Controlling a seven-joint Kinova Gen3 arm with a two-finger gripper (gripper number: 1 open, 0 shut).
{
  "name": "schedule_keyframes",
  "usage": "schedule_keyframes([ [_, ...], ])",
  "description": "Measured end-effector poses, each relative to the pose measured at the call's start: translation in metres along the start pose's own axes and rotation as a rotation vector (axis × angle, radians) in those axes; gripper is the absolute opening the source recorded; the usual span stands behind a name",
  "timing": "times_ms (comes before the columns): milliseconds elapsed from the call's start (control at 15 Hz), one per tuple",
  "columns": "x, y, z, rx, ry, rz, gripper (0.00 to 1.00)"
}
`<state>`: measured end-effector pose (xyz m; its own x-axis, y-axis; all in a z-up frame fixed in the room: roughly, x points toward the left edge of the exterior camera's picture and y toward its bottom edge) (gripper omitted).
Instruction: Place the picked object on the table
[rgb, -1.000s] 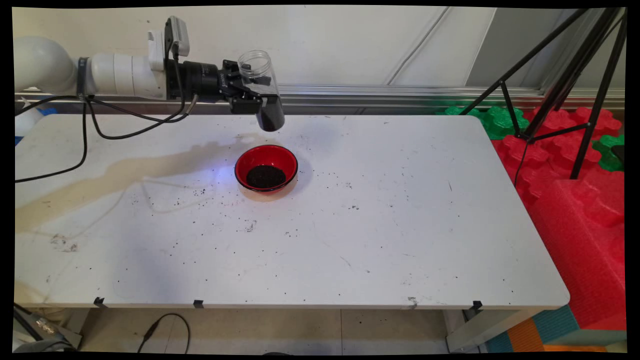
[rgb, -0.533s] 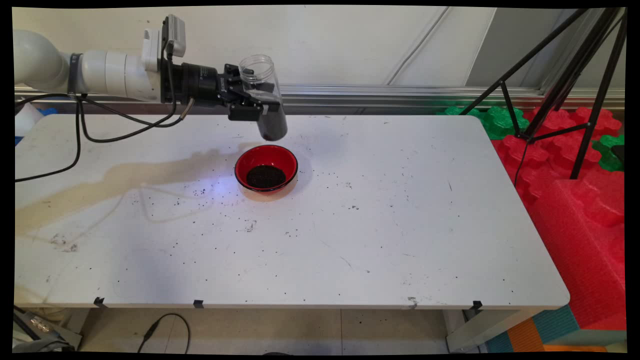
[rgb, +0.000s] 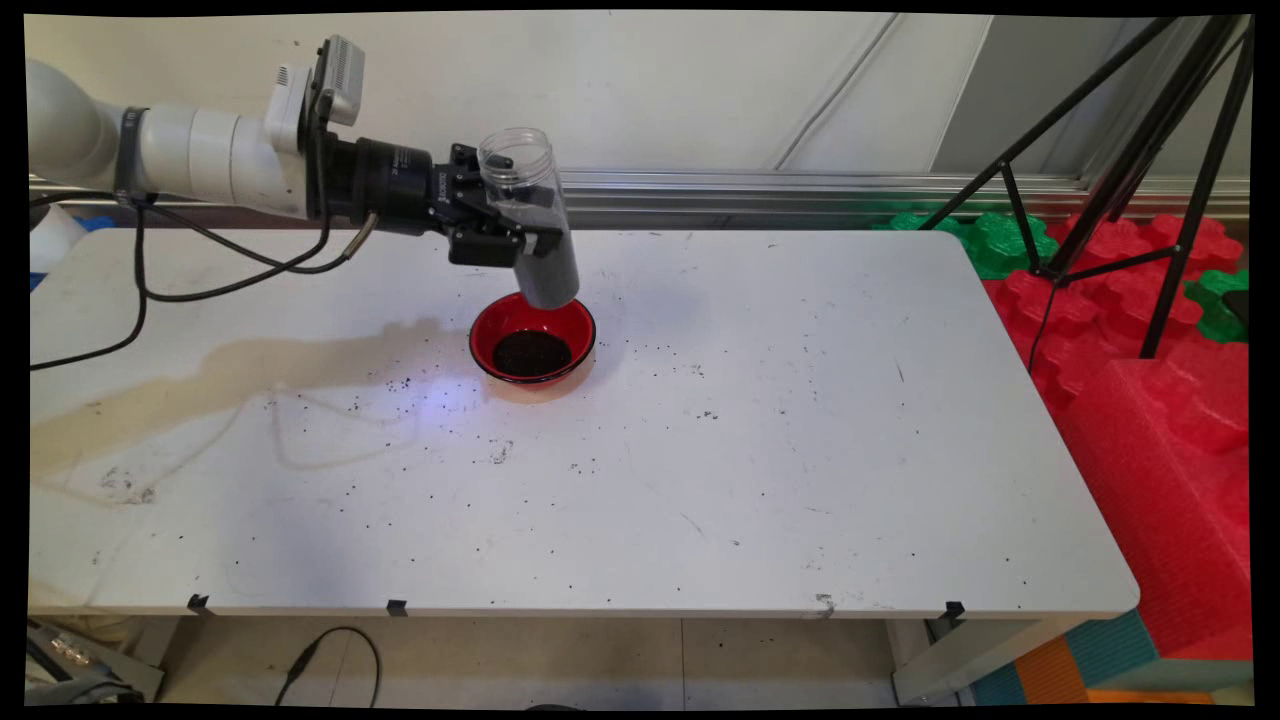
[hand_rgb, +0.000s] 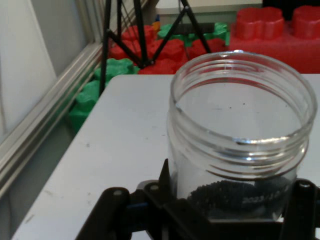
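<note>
The black gripper (rgb: 505, 222) clamped a clear plastic jar (rgb: 535, 225) by its side, mouth up and slightly tilted, its lower part dark with black grains. The jar's base hung just above the far rim of a red bowl (rgb: 533, 338) holding more black grains. The bowl stood on the white table (rgb: 800, 450), strewn with dark specks.

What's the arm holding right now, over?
Gripper shut on clear jar, dark grains inside. Jar upright, above red bowl of grains. Nothing else near.
</note>
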<state>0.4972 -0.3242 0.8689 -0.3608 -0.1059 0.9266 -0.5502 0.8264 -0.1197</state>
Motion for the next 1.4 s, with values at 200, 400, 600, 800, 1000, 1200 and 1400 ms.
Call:
schedule_keyframes([
  [200,0.003,0.015,-0.002,-0.032,-0.006,-0.002,0.0],
  [400,0.001,0.028,-0.005,-0.063,-0.014,-0.001,0.0],
  [600,-0.006,0.039,-0.006,-0.094,-0.032,0.007,0.0],
  [800,-0.017,0.049,-0.007,-0.122,-0.051,0.019,0.0],
  [1000,-0.029,0.058,-0.004,-0.14,-0.066,0.021,0.0],
  [1200,-0.043,0.065,0.0,-0.157,-0.08,0.018,0.0],
  [1400,-0.054,0.072,0.005,-0.177,-0.091,0.014,0.0],
])
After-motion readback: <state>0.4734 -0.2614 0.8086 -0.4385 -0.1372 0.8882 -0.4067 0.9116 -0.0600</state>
